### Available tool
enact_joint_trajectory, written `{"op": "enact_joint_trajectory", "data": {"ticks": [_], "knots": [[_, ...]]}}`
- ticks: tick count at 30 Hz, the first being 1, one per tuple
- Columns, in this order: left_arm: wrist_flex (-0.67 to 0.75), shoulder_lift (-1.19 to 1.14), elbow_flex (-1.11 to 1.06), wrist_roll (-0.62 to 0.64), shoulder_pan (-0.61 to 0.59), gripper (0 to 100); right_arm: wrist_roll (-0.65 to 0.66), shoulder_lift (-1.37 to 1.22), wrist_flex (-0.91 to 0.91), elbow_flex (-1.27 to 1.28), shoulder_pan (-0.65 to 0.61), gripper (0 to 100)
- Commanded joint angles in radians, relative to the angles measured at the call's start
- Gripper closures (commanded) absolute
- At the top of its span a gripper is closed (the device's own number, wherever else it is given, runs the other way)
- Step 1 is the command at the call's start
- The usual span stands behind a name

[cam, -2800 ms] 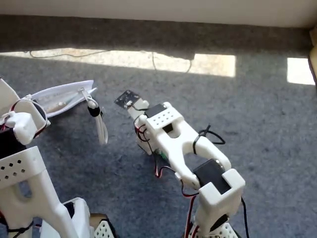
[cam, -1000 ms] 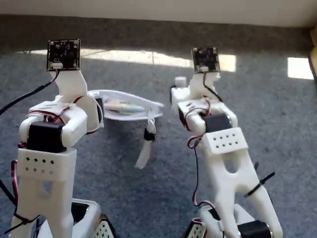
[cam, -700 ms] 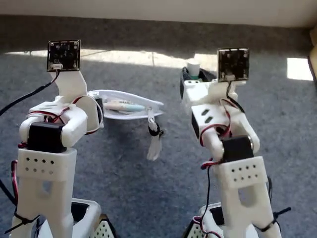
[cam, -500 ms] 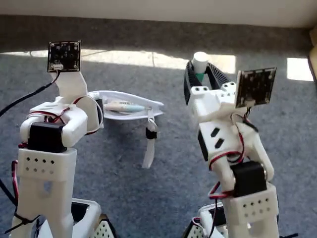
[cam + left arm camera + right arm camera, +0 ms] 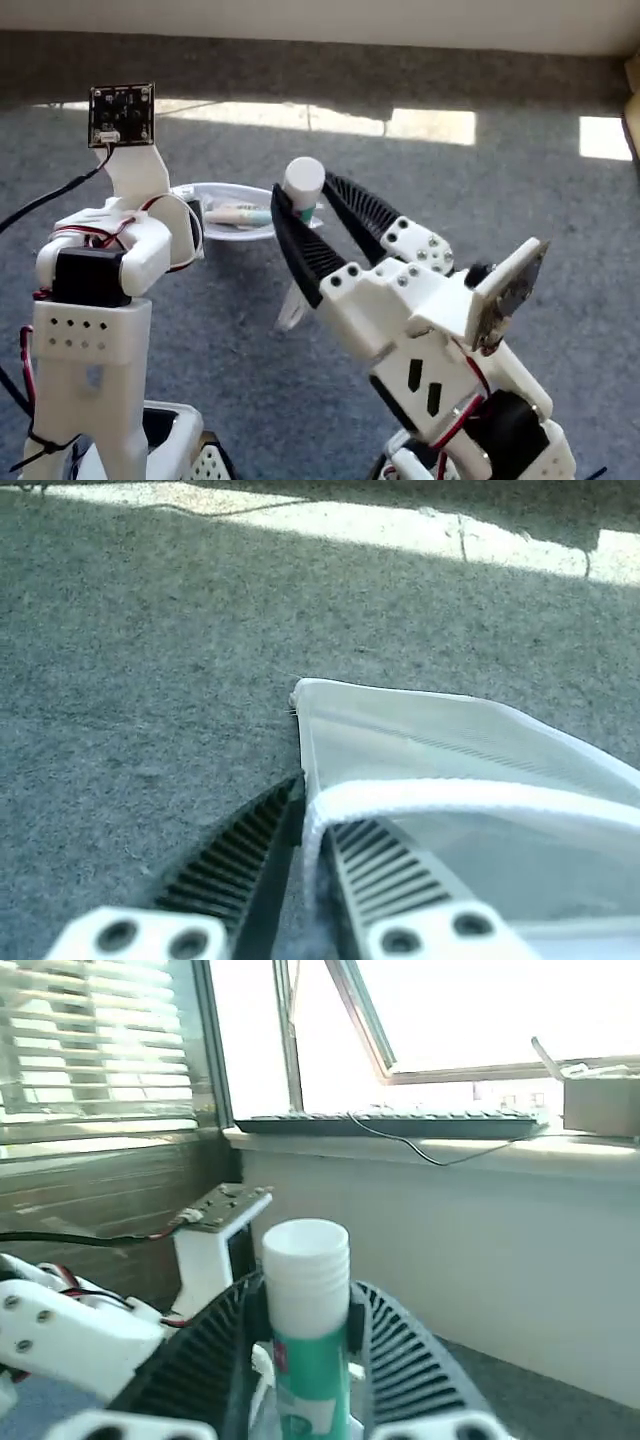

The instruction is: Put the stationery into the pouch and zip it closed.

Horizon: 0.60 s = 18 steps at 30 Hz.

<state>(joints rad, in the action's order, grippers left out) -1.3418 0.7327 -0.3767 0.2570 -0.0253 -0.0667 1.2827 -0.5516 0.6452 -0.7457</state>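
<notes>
1. High view: right gripper is raised off the grey carpet, its black ribbed jaws clamped on a glue stick.
2. Glue stick's long axis stands upright, crosswise to the jaws. The white cap is on top and sticks up above the jaws. The green-labelled body sits down between the jaws.
3. Right wrist view agrees: glue stick is centred in the gripper, one jaw on each side, cap above the tips.
4. From above, the glue stick sits over the right end of the pouch. How far above it, I can't tell.
5. Pouch is translucent white and is held up off the carpet, long axis across the view. Its left end is at the left arm.
6. Left wrist view: left gripper is closed on the pouch, with the white rim pinched between the two jaws.
7. A pen lies inside the pouch, along its length.
8. A white strap hangs down from the pouch, partly hidden behind the right gripper.
</notes>
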Motion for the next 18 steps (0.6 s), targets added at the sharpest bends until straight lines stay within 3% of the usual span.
{"op": "enact_joint_trajectory", "data": {"ticks": [1,11,18], "knots": [[0.009,0.018,0.01,-0.006,-0.018,99,-0.005,0.004,0.142,0.05,-0.036,98.9],[0.009,0.018,0.01,-0.006,-0.018,99,-0.003,0.002,0.615,0.412,-0.033,99.2],[0.009,0.018,0.01,-0.006,-0.016,99,-0.003,-0.117,0.762,0.493,-0.031,99.2]]}}
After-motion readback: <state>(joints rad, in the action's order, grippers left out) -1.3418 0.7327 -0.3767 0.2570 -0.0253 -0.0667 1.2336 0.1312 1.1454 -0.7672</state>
